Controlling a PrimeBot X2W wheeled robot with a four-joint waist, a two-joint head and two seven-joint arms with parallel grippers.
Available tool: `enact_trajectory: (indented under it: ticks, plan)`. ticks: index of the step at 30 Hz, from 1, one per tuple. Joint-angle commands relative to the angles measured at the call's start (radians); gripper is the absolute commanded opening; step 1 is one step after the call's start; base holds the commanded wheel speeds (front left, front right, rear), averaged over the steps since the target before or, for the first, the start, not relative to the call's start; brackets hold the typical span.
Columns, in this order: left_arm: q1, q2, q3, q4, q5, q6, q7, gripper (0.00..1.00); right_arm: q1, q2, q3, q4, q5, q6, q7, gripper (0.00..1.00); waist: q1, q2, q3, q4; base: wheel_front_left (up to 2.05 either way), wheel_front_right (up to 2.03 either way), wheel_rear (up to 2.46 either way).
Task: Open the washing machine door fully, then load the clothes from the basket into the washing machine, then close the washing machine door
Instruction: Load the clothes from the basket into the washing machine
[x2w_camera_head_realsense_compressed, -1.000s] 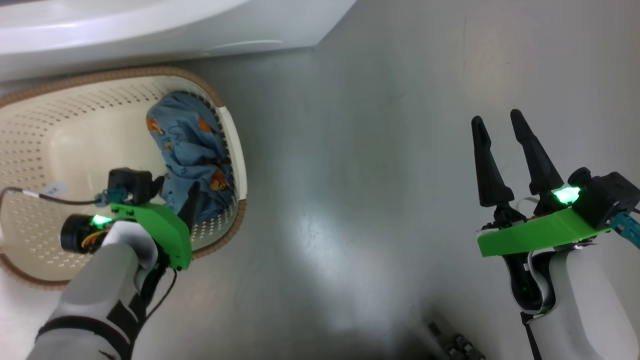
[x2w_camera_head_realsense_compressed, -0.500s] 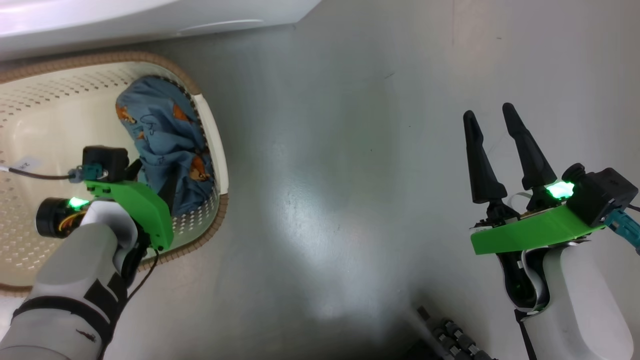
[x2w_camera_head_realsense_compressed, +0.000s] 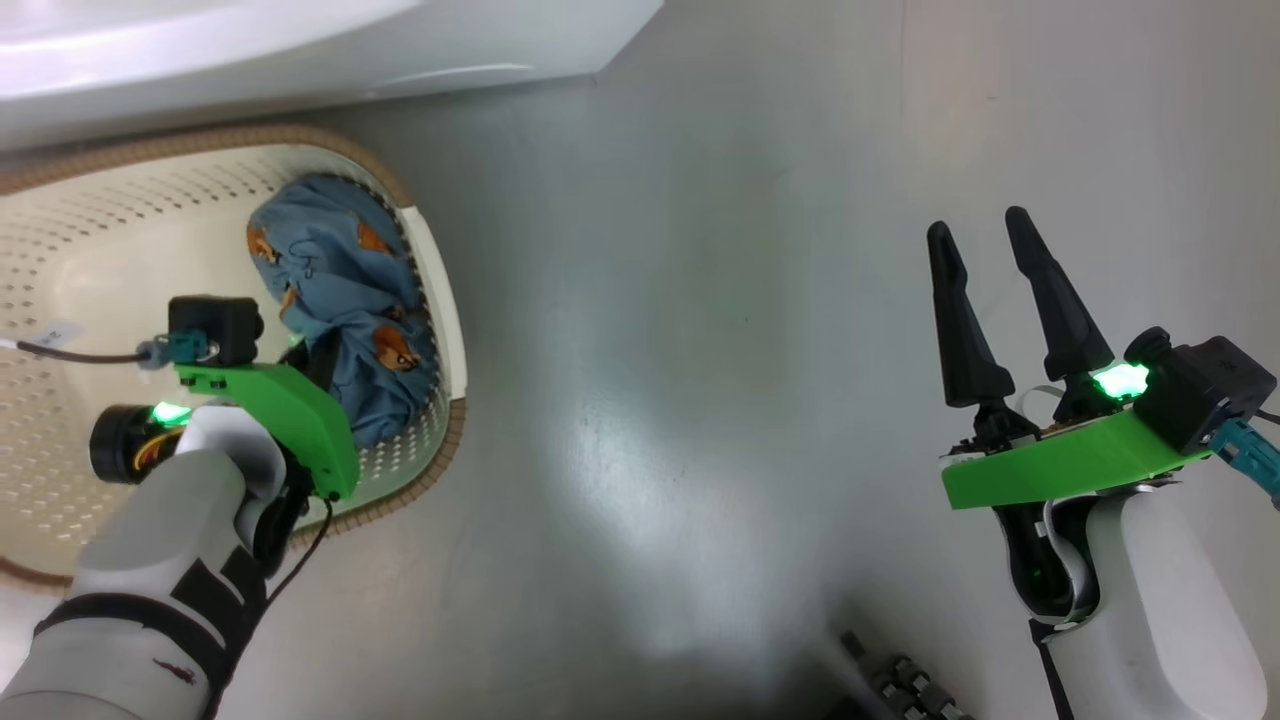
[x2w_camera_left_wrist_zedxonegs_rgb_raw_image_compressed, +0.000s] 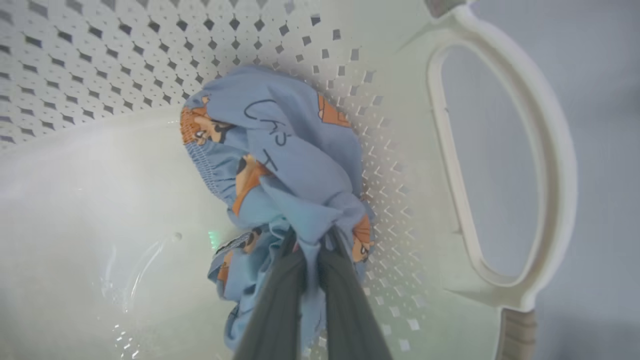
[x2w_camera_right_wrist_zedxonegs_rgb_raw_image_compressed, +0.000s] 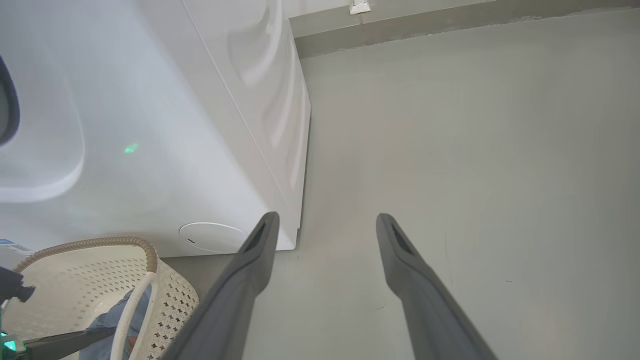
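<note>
The clothes (x2w_camera_head_realsense_compressed: 335, 270), light-blue fabric with orange prints, lie bunched against the right end wall of the cream perforated basket (x2w_camera_head_realsense_compressed: 440, 300). My left gripper (x2w_camera_left_wrist_zedxonegs_rgb_raw_image_compressed: 312, 242) reaches down into the basket and is shut on a fold of the clothes (x2w_camera_left_wrist_zedxonegs_rgb_raw_image_compressed: 285, 150), beside the basket's handle (x2w_camera_left_wrist_zedxonegs_rgb_raw_image_compressed: 550, 150). Over bare floor to the right, my right gripper (x2w_camera_head_realsense_compressed: 980, 225) stands open and holds nothing; its fingers (x2w_camera_right_wrist_zedxonegs_rgb_raw_image_compressed: 260, 250) point past the corner of the white washing machine (x2w_camera_right_wrist_zedxonegs_rgb_raw_image_compressed: 175, 125). The machine's lower front (x2w_camera_head_realsense_compressed: 300, 40) runs behind the basket. A dark curved sliver (x2w_camera_right_wrist_zedxonegs_rgb_raw_image_compressed: 7, 100) shows at the left edge; I cannot tell if it is the door.
Grey glossy floor (x2w_camera_head_realsense_compressed: 700, 350) spreads between the basket and my right arm. A round white cover (x2w_camera_right_wrist_zedxonegs_rgb_raw_image_compressed: 212, 236) sits low on the machine's front. A wall base (x2w_camera_right_wrist_zedxonegs_rgb_raw_image_compressed: 450, 25) runs at the back. Dark parts of my base (x2w_camera_head_realsense_compressed: 900, 690) show at the bottom.
My left gripper has shut on the blue fabric, which now bunches around its fingers. The head camera has shifted a little. The right arm has kept its place.
</note>
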Motion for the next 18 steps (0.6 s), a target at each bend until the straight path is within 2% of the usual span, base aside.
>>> enact_trajectory:
  ticks: [1,8,18]
  plan:
    - [0.02,0.03,0.011,-0.002,-0.016,-0.002,-0.019,0.0,0.027,-0.007,0.018,-0.016,-0.005,0.002,-0.005,1.0,0.0,0.0,-0.021,0.013,0.0,0.0,0.0]
    - [0.06,0.036,0.04,-0.007,-0.085,-0.002,-0.045,0.0,0.038,-0.021,0.016,0.002,-0.006,0.002,-0.005,1.0,0.0,0.0,-0.12,0.054,0.0,0.0,0.0]
    - [0.163,0.059,0.22,-0.101,0.02,-0.002,-0.046,0.0,0.076,-0.036,0.014,0.034,-0.004,0.002,-0.005,1.0,0.0,0.0,-0.264,0.094,0.0,0.0,0.0]
